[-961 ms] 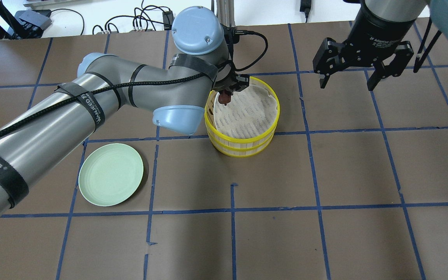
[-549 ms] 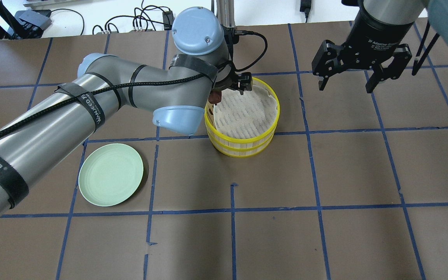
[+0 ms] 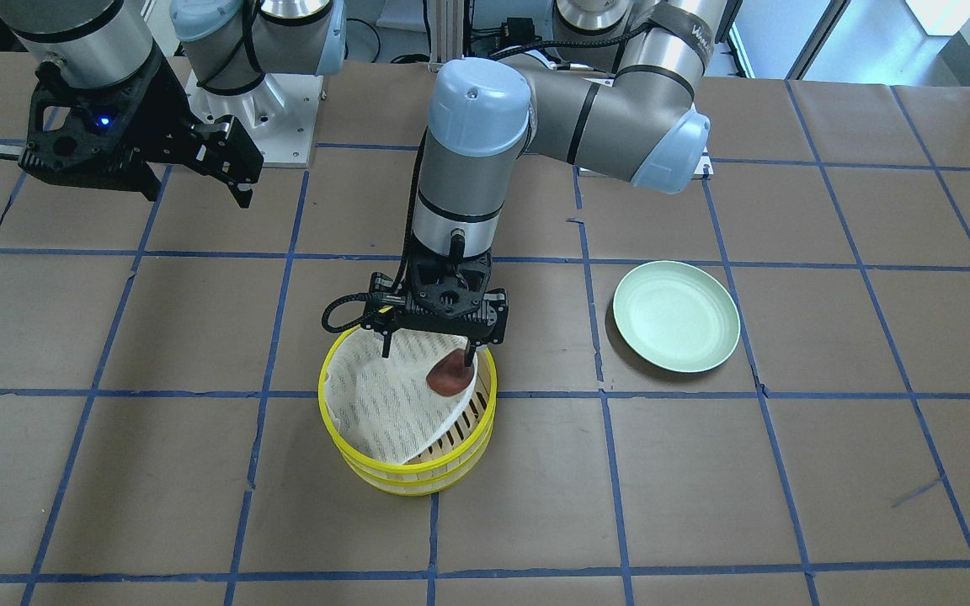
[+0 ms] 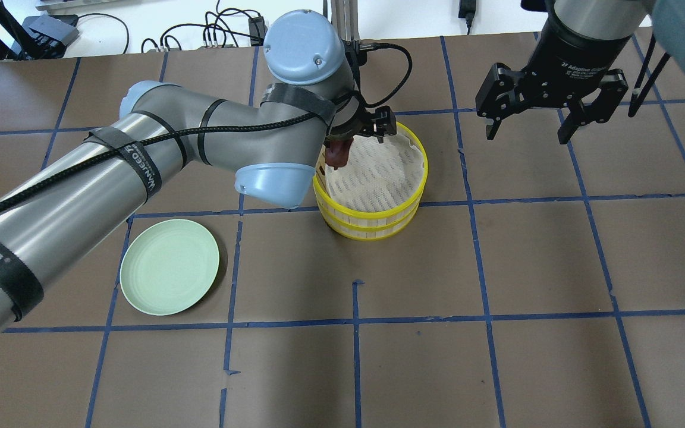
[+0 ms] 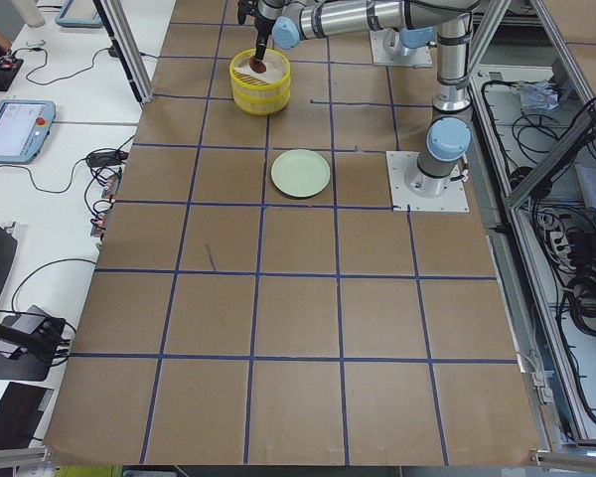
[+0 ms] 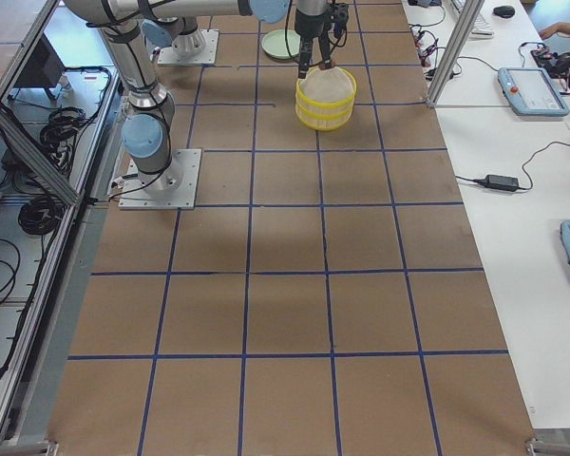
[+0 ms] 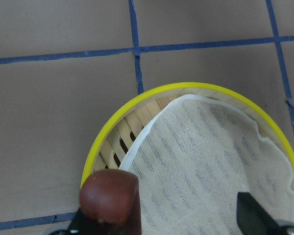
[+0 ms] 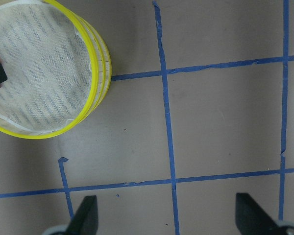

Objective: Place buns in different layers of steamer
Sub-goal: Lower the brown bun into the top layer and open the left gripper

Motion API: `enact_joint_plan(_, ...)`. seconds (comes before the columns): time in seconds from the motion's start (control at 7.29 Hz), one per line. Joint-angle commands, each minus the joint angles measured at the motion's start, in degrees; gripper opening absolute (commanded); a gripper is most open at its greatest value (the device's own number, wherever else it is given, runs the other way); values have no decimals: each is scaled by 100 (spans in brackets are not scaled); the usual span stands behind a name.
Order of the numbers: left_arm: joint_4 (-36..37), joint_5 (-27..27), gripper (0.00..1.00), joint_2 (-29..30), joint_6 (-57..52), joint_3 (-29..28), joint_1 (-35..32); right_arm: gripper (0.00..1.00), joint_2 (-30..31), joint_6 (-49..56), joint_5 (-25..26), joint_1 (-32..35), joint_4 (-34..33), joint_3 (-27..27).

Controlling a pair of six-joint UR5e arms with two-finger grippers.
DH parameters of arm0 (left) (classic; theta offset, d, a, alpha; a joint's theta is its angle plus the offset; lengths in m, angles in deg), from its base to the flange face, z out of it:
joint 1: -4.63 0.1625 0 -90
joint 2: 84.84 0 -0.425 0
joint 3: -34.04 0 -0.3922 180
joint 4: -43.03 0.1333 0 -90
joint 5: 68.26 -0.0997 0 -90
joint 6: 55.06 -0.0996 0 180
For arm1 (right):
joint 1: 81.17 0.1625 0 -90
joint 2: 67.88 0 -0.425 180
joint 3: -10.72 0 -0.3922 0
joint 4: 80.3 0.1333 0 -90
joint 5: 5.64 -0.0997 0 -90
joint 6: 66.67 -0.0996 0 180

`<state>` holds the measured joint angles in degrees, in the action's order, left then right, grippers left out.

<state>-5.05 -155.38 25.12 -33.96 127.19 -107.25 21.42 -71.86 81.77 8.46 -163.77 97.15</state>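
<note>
The steamer (image 4: 372, 209) stands with its two yellow-rimmed layers stacked, the white liner (image 4: 378, 172) covering the top one. My left gripper (image 4: 359, 139) hangs over the top layer with its jaws open. The reddish-brown bun (image 4: 336, 154) sits against one finger near the rim, also in the front view (image 3: 450, 374) and the left wrist view (image 7: 110, 196). I cannot tell whether it rests on the liner. The white bun is hidden. My right gripper (image 4: 527, 135) is open and empty above the table, right of the steamer.
An empty pale green plate (image 4: 170, 274) lies on the table's near left, also in the front view (image 3: 677, 316). My left arm (image 4: 140, 160) stretches over the table between plate and steamer. Cables lie past the table's far edge.
My left gripper's fingers have spread apart over the steamer. The reddish-brown bun stays by the one finger near the rim. My right gripper has stayed put.
</note>
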Motion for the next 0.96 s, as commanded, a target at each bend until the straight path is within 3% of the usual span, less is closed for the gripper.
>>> enact_joint_plan(0.0,0,116,100,0,52,19,-10,100,-1,0,-4,-7,-3,-3)
enact_joint_plan(0.41,-69,72,100,-122,-463,-7,95,100,-10,0,-13,2,-12,-3)
enact_joint_plan(0.69,-1135,81,100,-525,-1349,-34,620,100,-10,0,-13,2,-12,5)
enact_joint_plan(0.82,-2143,90,100,-989,-1842,-51,1040,100,-1,0,-13,2,-12,5)
